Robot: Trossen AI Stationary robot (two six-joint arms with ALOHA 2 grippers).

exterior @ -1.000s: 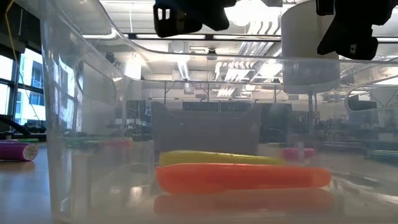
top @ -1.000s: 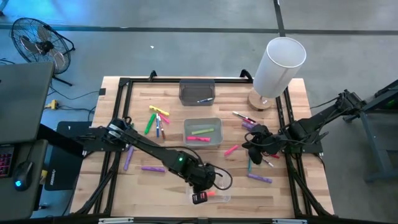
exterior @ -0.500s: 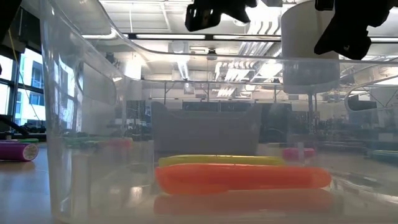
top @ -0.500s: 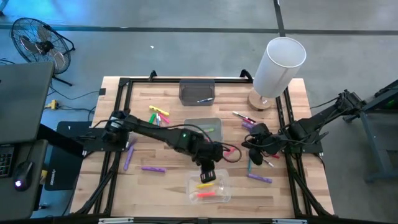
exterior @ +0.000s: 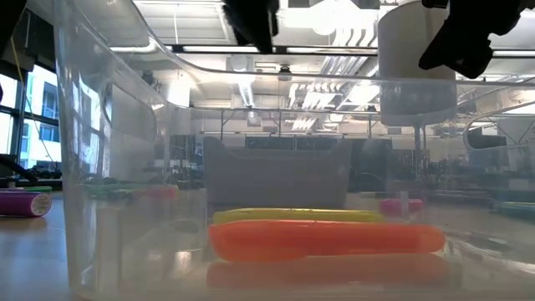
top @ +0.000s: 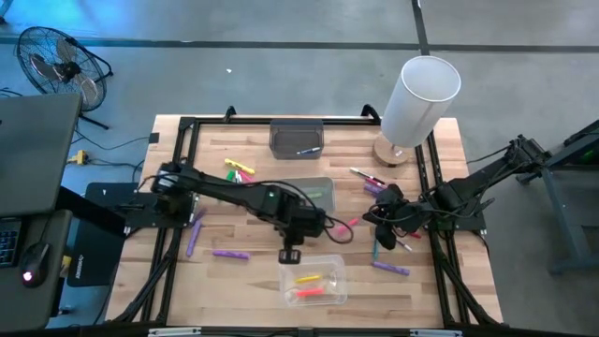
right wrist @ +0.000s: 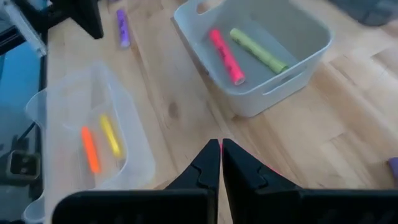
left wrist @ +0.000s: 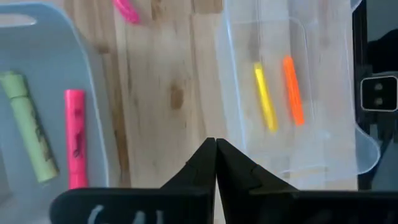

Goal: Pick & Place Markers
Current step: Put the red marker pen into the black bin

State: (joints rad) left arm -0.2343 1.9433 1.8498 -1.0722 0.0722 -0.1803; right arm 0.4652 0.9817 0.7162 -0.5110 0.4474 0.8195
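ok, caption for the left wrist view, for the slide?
Left gripper shut and empty over bare table, between clear bin with yellow and orange markers and grey bin.

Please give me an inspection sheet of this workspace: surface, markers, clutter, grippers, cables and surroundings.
Surface: wooden table with a black frame.
Job's things: orange marker and yellow marker in the clear bin; pink marker and green marker in the grey bin; others loose on the table.
Clutter: dark bin, white cylinder.
Grippers: left gripper shut, empty, beside the clear bin; right gripper shut, at the table's right.
Cables: one loops off the left arm.
Surroundings: fan on the floor.
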